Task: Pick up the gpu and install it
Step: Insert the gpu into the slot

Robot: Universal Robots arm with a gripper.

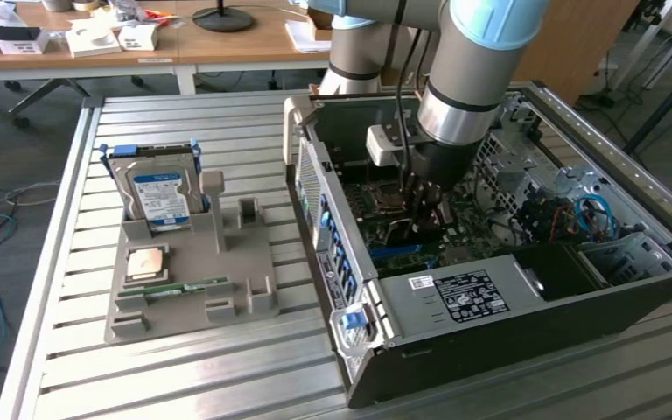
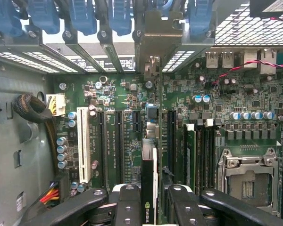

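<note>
In the wrist view the gpu (image 2: 148,188) stands on edge between my two black fingers (image 2: 127,207), its thin edge with a green logo facing the camera. My gripper (image 2: 151,209) is shut on it. The card runs over the green motherboard (image 2: 118,94) in line with the long black slots, and its silver bracket (image 2: 153,42) reaches the row of rear slot covers. Whether the card sits in a slot I cannot tell. In the exterior view my gripper (image 1: 422,206) is low inside the open computer case (image 1: 488,302), above the motherboard.
A grey holder (image 1: 242,297) at the exterior view's left carries a hard drive (image 1: 161,197), a processor (image 1: 150,262) and a memory stick (image 1: 172,290). Inside the case are a white slot (image 2: 83,146), a cable bundle (image 2: 30,108), a processor socket (image 2: 247,179) and blue cables (image 1: 593,214).
</note>
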